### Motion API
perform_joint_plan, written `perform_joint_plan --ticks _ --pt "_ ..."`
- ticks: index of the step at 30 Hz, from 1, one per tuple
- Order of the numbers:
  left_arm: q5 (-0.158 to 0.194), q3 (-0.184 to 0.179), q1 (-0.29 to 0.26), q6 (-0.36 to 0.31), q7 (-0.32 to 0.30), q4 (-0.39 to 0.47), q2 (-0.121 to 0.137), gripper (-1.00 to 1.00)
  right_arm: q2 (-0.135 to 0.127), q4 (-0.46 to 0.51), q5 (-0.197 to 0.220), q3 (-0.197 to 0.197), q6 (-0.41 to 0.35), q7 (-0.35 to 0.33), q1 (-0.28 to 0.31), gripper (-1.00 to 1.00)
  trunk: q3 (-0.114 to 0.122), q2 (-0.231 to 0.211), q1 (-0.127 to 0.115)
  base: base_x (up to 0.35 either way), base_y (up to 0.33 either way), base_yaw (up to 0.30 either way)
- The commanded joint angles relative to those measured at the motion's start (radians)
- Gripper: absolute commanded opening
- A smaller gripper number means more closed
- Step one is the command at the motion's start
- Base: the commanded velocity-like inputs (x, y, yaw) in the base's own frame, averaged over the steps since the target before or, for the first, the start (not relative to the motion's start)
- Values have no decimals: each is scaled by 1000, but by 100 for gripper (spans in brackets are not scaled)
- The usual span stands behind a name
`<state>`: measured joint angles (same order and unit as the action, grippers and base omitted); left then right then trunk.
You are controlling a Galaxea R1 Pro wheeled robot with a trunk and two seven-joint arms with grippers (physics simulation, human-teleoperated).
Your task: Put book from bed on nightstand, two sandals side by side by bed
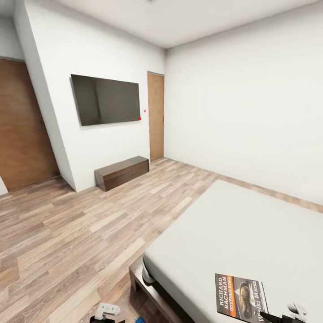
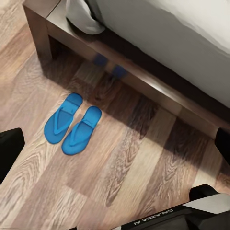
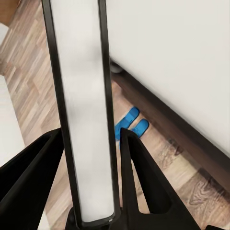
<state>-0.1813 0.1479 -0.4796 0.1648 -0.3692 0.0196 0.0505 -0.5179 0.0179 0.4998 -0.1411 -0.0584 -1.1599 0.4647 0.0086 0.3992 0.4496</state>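
Holding the book (image 3: 84,120) edge-on, the right gripper (image 3: 88,182) has its two black fingers (image 3: 139,177) closed on the slim white page block between its dark covers; head view shows the same book (image 1: 241,298), orange-and-black cover up, just over the near corner of the bed (image 1: 251,233) with part of the gripper (image 1: 294,310) at its lower edge; whether it has left the mattress I cannot tell. Judgement: carry step to a nightstand; keep the clamp firm and the book level, since a thin paperback can pivot. Sandals (image 2: 72,123) lie side by side, a small gap between them, on the plank floor (image 2: 143,163) near the dark bed frame (image 2: 143,79); that part looks done. Left gripper (image 1: 106,310): open and empty.
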Motion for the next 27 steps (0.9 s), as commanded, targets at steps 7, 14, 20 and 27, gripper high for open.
perform_joint_plan --ticks 7,14,20,27 --pt "-10 9 -1 4 -2 -1 0 100 -1 1 11 -2 -6 -3 0 -100 0 1 0 0 0 289" --pt "-10 9 -1 4 -2 -1 0 100 -1 1 11 -2 -6 -3 0 -100 0 1 0 0 0 289" --pt "-10 9 -1 4 -2 -1 0 100 -1 1 11 -2 -6 -3 0 -100 0 1 0 0 0 290" --pt "-9 9 -1 4 -2 -1 0 100 -1 1 11 -2 -7 -3 0 -100 0 1 0 0 0 290"
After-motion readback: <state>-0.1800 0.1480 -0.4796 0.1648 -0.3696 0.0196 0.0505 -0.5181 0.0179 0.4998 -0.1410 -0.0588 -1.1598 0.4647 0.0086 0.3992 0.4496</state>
